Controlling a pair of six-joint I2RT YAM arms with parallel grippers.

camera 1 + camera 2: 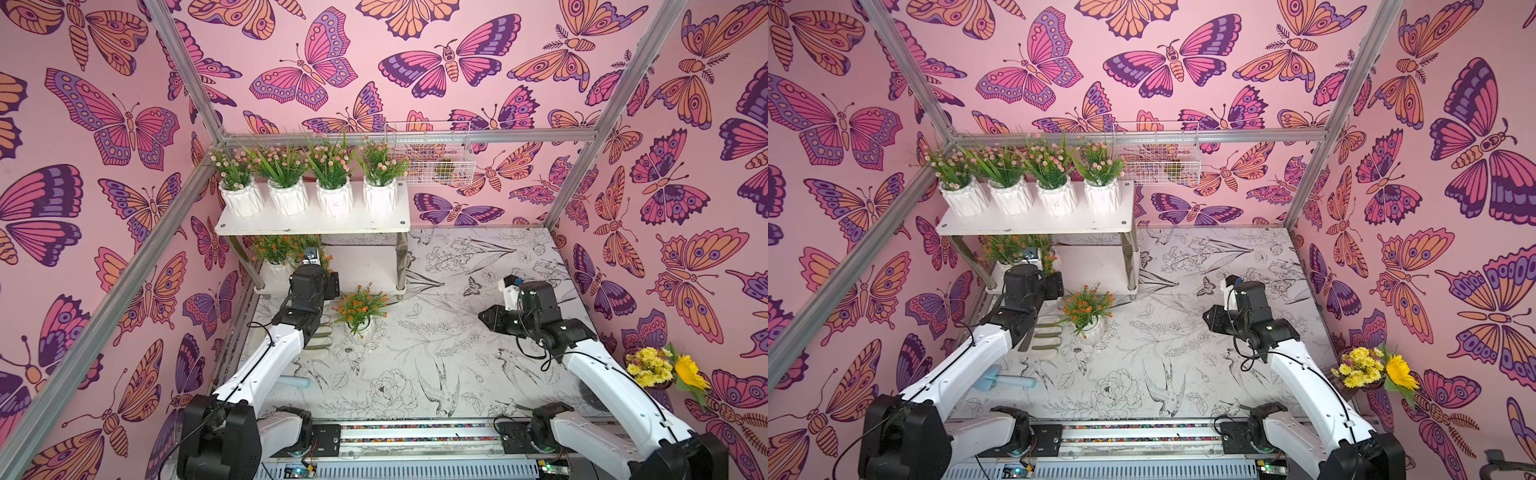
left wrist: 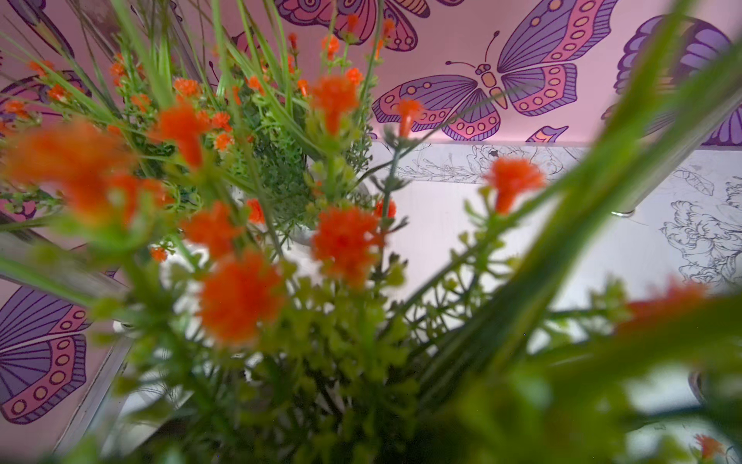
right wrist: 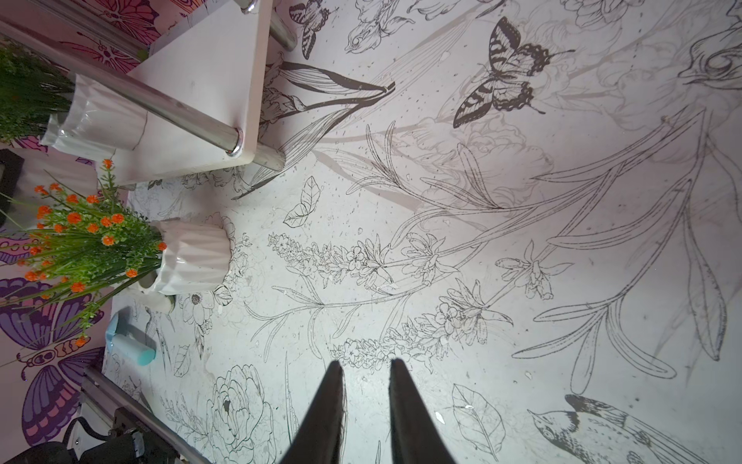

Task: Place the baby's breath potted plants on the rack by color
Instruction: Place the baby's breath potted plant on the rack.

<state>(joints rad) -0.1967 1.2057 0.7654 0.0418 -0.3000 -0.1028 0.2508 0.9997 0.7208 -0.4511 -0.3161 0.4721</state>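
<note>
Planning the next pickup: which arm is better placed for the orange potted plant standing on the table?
Probably right: the right gripper is empty, jaws apart, bare table between it and the orange potted plant. The left arm reaches among plants on the lower rack shelf.

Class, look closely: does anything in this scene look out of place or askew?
Yes: one orange-bloomed potted plant stands on the table, in front of the rack, not on a shelf. Nothing looks spilled or broken.

Rack (image 1: 361, 266) lower tier right half free, 1 orange plant (image 1: 359, 306) before it
</note>
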